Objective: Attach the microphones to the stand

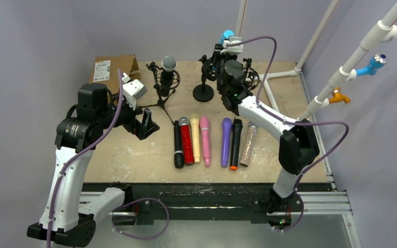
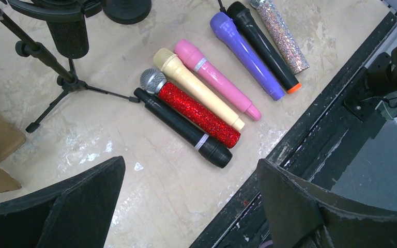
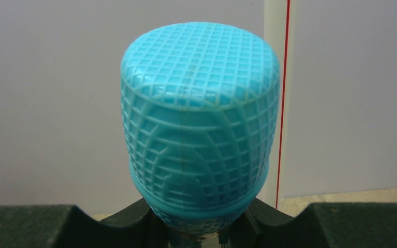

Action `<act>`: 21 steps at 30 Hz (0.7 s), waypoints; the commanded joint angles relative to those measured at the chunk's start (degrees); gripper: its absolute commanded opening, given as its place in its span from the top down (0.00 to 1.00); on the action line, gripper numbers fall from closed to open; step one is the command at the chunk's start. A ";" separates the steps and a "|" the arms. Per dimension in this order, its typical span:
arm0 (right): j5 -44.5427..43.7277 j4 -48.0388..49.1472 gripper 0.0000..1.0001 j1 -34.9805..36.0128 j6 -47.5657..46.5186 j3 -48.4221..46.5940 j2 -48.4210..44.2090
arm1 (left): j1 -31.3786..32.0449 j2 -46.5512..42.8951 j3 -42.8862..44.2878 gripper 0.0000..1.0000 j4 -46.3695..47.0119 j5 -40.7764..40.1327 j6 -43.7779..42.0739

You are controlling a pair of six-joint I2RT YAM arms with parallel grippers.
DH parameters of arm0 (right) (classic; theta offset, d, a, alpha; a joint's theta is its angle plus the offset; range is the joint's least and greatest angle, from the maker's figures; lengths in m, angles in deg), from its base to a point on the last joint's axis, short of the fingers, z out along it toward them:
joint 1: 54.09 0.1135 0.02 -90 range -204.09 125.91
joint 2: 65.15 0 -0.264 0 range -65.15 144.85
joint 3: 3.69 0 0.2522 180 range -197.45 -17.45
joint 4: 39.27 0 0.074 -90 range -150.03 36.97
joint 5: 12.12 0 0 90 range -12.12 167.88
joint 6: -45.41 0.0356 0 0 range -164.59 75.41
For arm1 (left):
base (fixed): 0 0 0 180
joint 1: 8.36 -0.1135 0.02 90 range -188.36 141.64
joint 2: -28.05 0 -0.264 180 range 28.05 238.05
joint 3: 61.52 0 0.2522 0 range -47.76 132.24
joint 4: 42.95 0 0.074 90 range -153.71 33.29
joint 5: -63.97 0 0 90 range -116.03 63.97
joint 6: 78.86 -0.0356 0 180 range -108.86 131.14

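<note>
1. A blue microphone (image 3: 199, 119) fills the right wrist view. Its head is rounded, light blue and covered by a moulded grid pattern.
2. It is held upright at the far side of the counter (image 1: 134, 160), above the stand with the round base (image 1: 203, 93). The right end effector (image 1: 229, 46) is closed on its neck, and dark fingers (image 3: 139, 209) are seen touching it on both sides.
3. Seven microphones are laid side by side on the counter, heads to the far side except for the leftmost one. From the left they are the black microphone (image 1: 178, 147), the glittery red microphone (image 1: 186, 144), the cream microphone (image 1: 196, 139) and the pink microphone (image 1: 205, 135). After a gap come the purple microphone (image 1: 226, 137), the black microphone with an orange end (image 1: 235, 139) and the glittery silver microphone (image 1: 247, 147).
4. One microphone with a silver mesh head (image 1: 168, 63) is seated upright in the tripod stand (image 1: 161, 101), near a cardboard box (image 1: 111, 70).
5. The left end effector (image 1: 147, 124) is open above the counter, left of the row, and nothing is held between its fingers (image 2: 82, 196).
6. The body of the blue microphone is hidden in every view, so it cannot be told whether it is seated in the stand. The head of the glittery silver microphone is covered by the right arm in the top view and cut off by the edge in the left wrist view.
</note>
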 commanded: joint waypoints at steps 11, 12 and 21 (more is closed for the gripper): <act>-0.27 4.41 1.00 -0.06 -0.04 1.20 3.03 | -1.97 -1.19 -1.21 0.00 1.78 0.19 -2.25; -0.64 4.65 1.00 -0.03 -0.12 1.37 3.15 | -2.14 -1.19 -1.27 0.00 1.78 0.21 -2.30; -0.97 2.76 1.00 0.10 4.23 1.83 4.72 | -3.14 -1.02 -2.07 0.00 2.26 0.98 -2.53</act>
